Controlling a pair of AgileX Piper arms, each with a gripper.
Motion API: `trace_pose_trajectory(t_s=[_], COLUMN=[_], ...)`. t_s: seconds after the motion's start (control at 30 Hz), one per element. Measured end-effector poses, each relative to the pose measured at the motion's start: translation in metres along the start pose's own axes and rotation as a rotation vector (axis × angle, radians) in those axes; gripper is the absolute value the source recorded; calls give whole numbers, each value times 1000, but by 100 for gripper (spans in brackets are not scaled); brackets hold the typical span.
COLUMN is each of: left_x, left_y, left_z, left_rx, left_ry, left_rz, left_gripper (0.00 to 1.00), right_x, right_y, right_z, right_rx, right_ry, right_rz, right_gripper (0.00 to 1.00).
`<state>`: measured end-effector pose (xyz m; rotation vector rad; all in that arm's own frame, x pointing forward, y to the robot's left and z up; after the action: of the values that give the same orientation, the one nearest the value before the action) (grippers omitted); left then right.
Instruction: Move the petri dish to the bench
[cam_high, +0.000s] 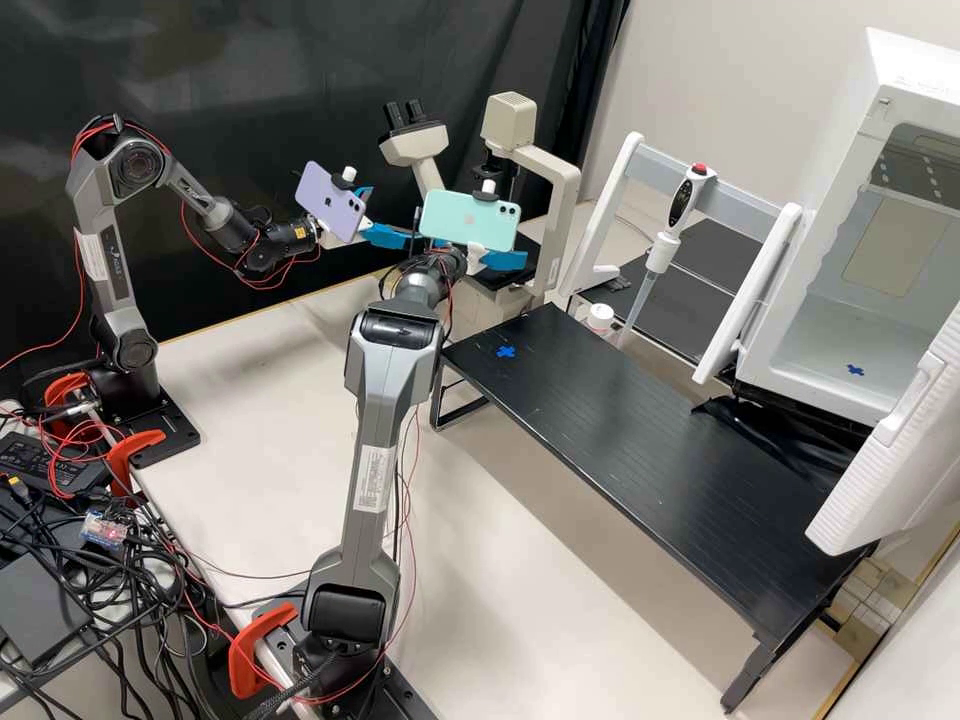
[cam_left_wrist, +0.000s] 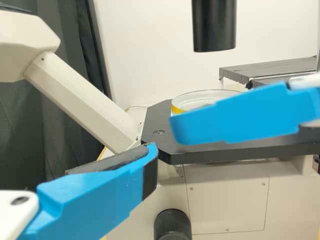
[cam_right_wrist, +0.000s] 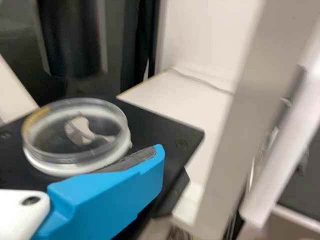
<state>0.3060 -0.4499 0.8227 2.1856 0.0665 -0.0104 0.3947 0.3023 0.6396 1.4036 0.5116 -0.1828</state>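
The petri dish (cam_right_wrist: 77, 135) sat within the edges of the microscope's black stage (cam_right_wrist: 155, 125), the left claw (cam_left_wrist: 164, 141) and right claw (cam_right_wrist: 160, 152) both spread and ungripping, so grasping, lifting and setting it on the black worktop (cam_high: 620, 420) apparently all remained.

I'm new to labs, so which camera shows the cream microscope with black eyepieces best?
The high view: it takes in the microscope from eyepieces to boxy cream housing, though an arm hides part. The left wrist view shows its slanting neck and black stage; the right wrist view, part of that stage under a clear round dish.
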Motion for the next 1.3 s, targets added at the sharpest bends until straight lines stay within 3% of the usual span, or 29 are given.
trace_pose_trajectory(t_s=[0.2, 0.5, 0.67, 0.7, 1.3], left_x=[0, 0, 0, 0, 0], left_y=[0, 0, 0, 0, 0], left_z=[0, 0, 0, 0, 0], left_rx=[0, 0, 0, 0, 0], left_ry=[0, 0, 0, 0, 0], left_rz=[0, 0, 0, 0, 0], left_gripper=[100, 100, 100, 100, 100], right_x=[3, 20, 22, 22, 26], right_y=[9, -7, -5, -5, -12], right_z=[-11, -1, -1, -1, 3], right_rx=[-9, 41, 38, 37, 29], right_ry=[4, -60, -65, -66, -77], right_rz=[19, -30, -31, -31, -43], right_gripper=[100, 100, 100, 0, 0])
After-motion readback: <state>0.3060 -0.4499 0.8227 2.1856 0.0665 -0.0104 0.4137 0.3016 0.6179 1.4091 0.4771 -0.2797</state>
